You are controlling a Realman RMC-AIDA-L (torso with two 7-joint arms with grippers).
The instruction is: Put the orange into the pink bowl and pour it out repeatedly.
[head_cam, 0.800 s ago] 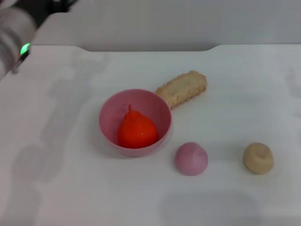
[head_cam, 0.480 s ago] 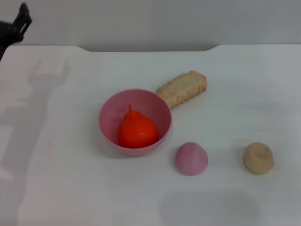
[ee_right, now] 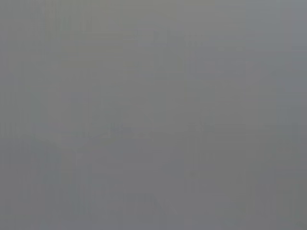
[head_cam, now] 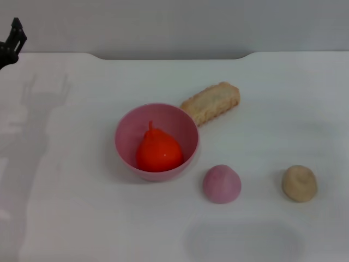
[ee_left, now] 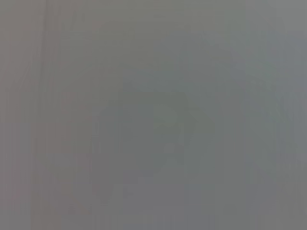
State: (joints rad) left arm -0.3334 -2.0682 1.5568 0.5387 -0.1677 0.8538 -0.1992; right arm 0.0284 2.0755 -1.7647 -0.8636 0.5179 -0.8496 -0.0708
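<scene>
Inside the glossy pink bowl [head_cam: 157, 141] sits the smooth orange [head_cam: 158, 151], seemingly soft.

white table [head_cam: 283, 109] with pink bowl [head_cam: 131, 134], biscuit [head_cam: 211, 102], two lumps [head_cam: 222, 184]

One pink bowl [head_cam: 131, 143] is counted on the surface [head_cam: 283, 98], with one orange [head_cam: 158, 152] inside it. One oblong biscuit-like piece [head_cam: 211, 101], one small pink dome-shaped lump [head_cam: 222, 184] and one beige round lump [head_cam: 299, 183] are also counted. One gripper [head_cam: 12, 39] is seen at the far left edge.
</scene>
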